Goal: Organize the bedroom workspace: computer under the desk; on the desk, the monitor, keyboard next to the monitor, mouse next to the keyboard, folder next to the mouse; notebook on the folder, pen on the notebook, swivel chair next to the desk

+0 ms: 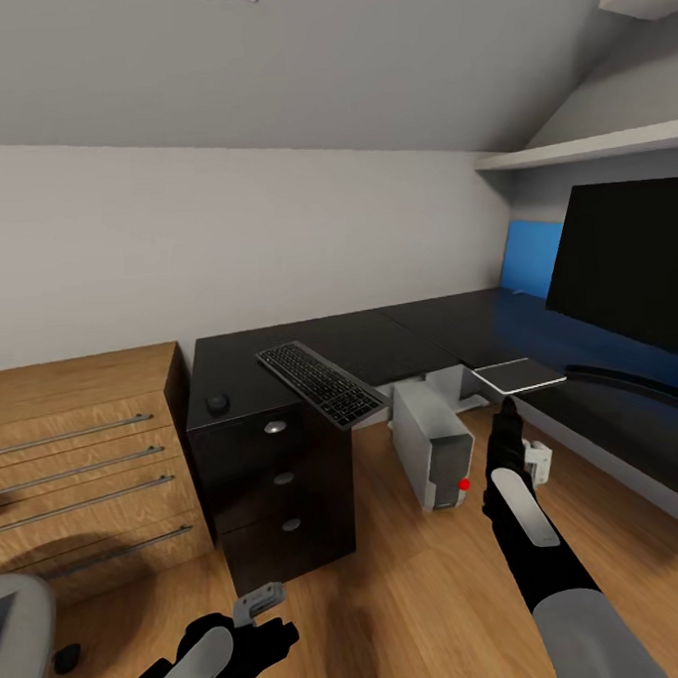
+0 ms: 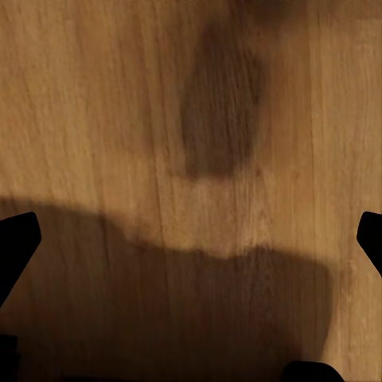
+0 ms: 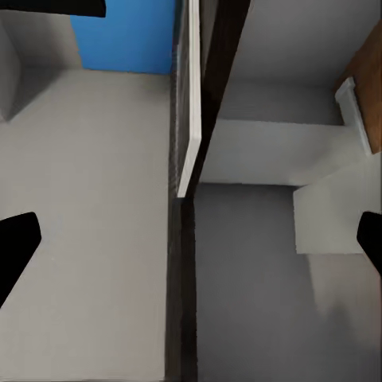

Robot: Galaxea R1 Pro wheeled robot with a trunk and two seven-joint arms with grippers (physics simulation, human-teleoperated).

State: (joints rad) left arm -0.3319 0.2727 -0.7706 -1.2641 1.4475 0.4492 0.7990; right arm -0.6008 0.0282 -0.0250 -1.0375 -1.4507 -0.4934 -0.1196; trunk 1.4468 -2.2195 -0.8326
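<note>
The desk is a long glossy black L, its near end resting on a dark drawer block with round silver knobs, a blue panel on the wall behind its far corner. The slim black keyboard lies askew on the near end, one corner jutting past the front edge. The small rounded black mouse sits well apart from it, near the desk's left edge. The wide black monitor stands on the right wing. The grey computer stands on the wooden floor under the desk, a red light low on its front. A thin white-edged dark notebook overhangs the desk edge just above the right gripper, whose fingers are spread wide with nothing between them. The left gripper hangs low over the floor, fingers likewise wide and empty. A wooden dresser stands left of the desk.
</note>
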